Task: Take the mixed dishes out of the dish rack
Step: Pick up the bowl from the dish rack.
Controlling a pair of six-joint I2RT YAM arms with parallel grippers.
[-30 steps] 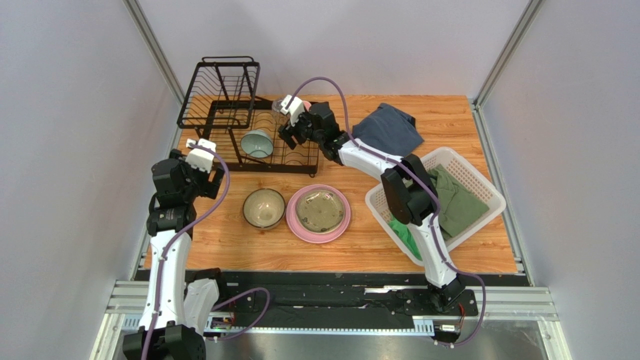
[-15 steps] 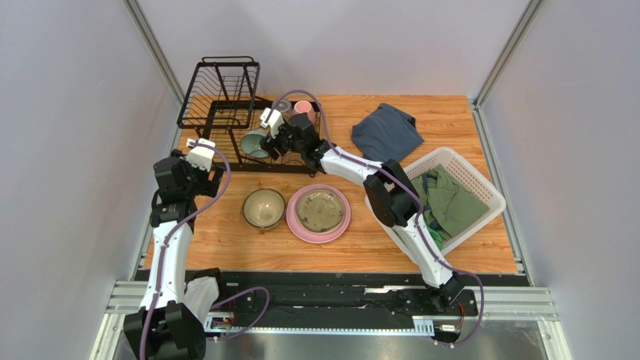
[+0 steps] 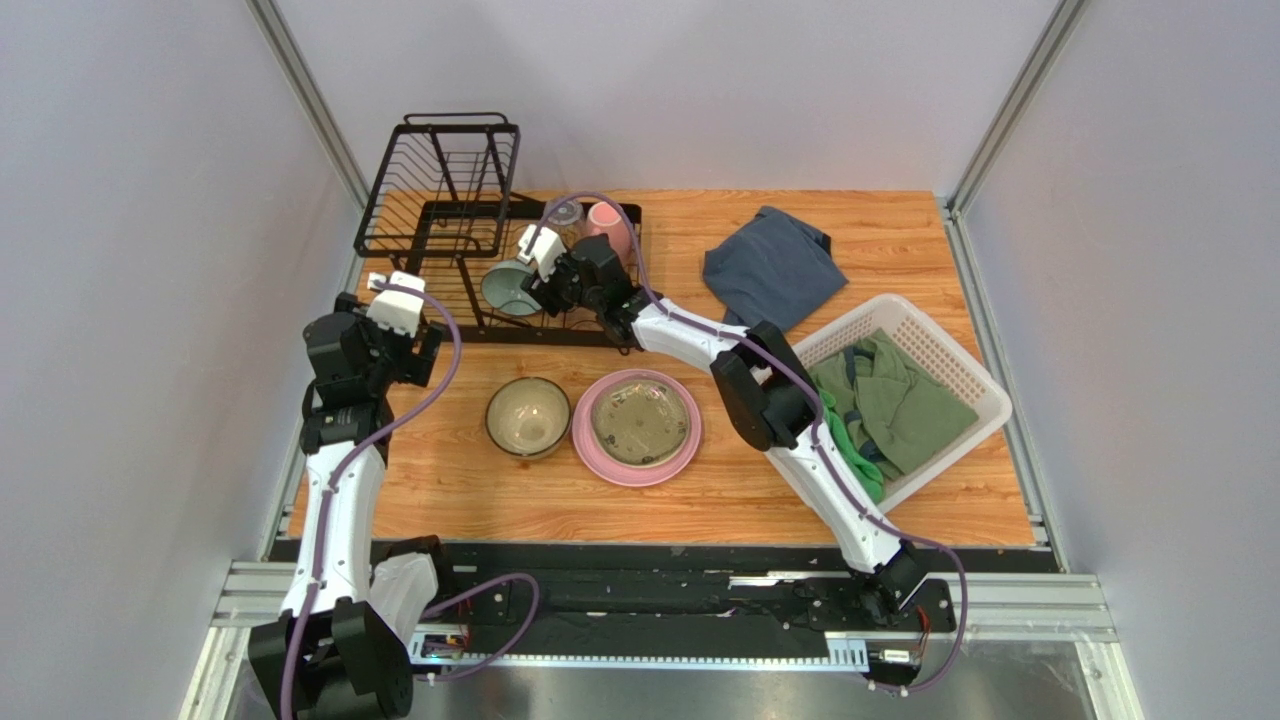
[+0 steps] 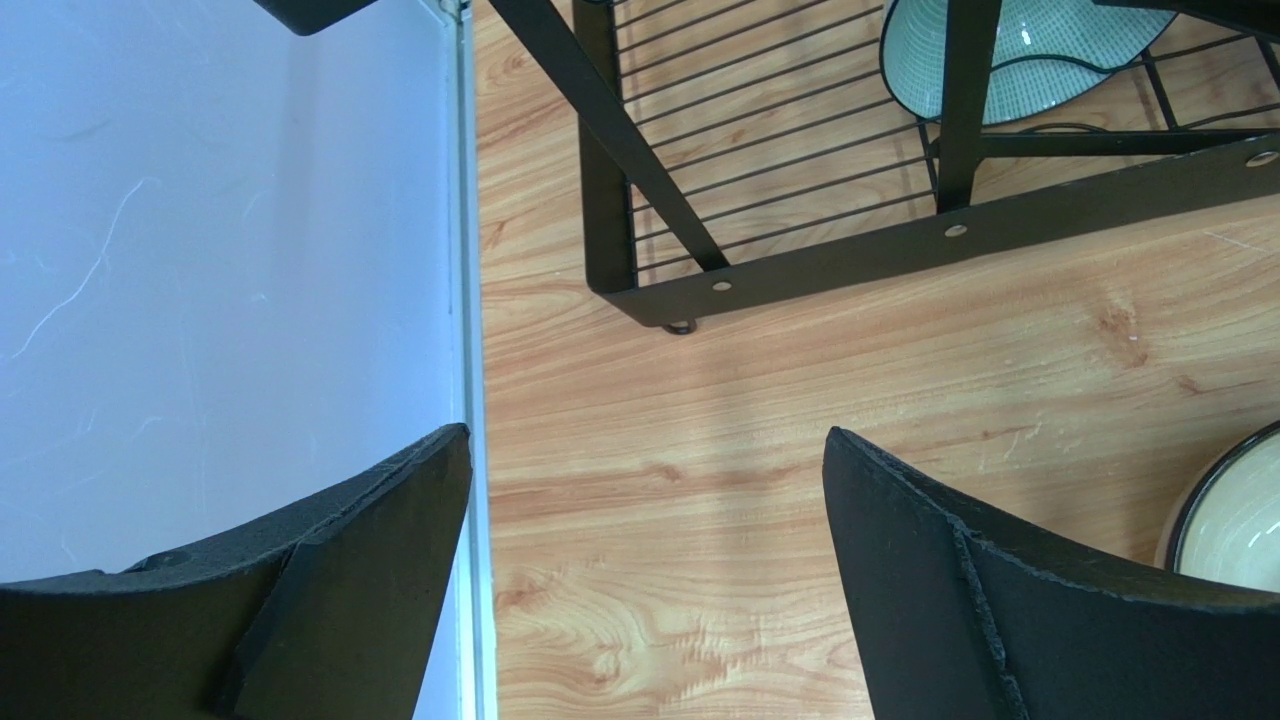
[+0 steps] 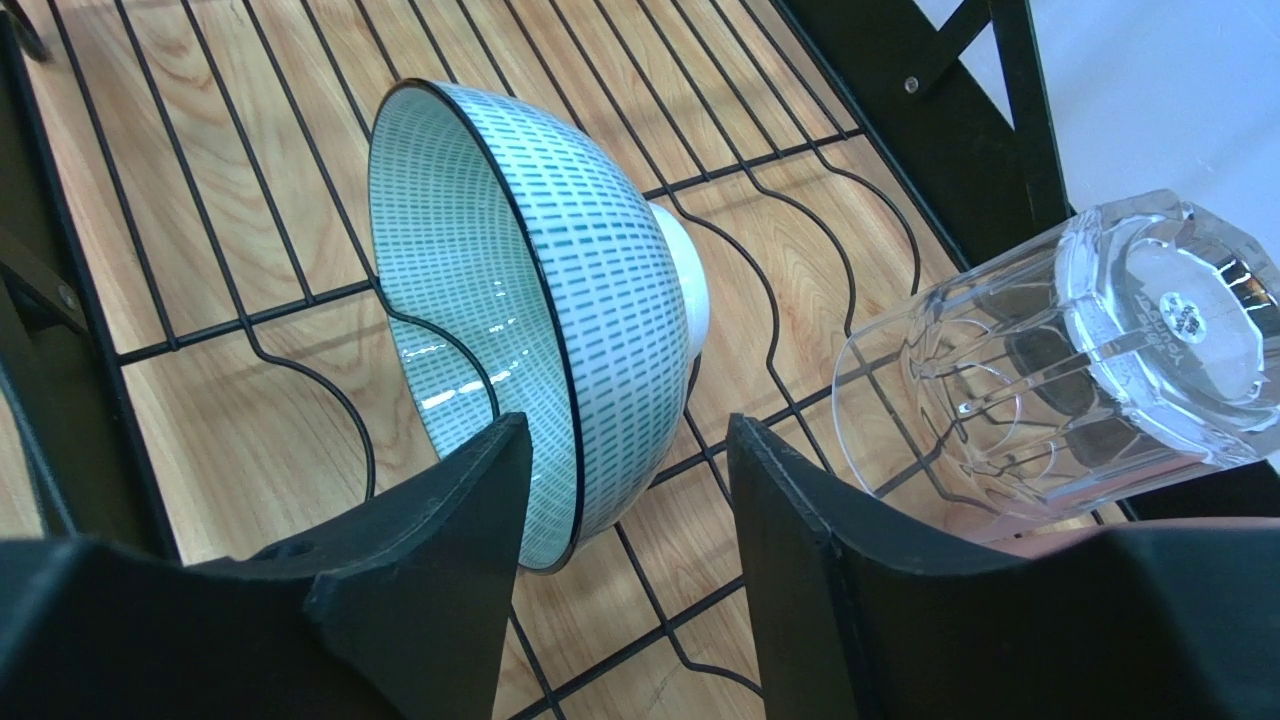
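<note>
The black dish rack (image 3: pixel 451 225) stands at the back left. The pale teal bowl (image 3: pixel 508 285) rests on its edge in the rack's tray. My right gripper (image 3: pixel 544 279) is open right at it. In the right wrist view the gripper (image 5: pixel 631 495) has its jaws either side of the bowl's (image 5: pixel 556 285) lower rim. The glass tumbler (image 5: pixel 1052 360) lies just right of it. The pink mug (image 3: pixel 606 219) is in the rack's back corner. The tan-olive bowl (image 3: pixel 528 416) and the cream plate (image 3: pixel 640 419) on the pink plate (image 3: pixel 591 446) sit on the table. My left gripper (image 4: pixel 646 495) is open and empty.
A white lattice basket (image 3: pixel 969 368) with green clothes stands at the right. A folded dark grey cloth (image 3: pixel 774 263) lies at the back right. The left wall runs close beside my left gripper (image 3: pixel 394 308). The rack's front corner (image 4: pixel 842 263) is just ahead of it.
My right gripper has moved left from the tumbler and mug side of the rack to the teal bowl. The left arm has shifted slightly.
</note>
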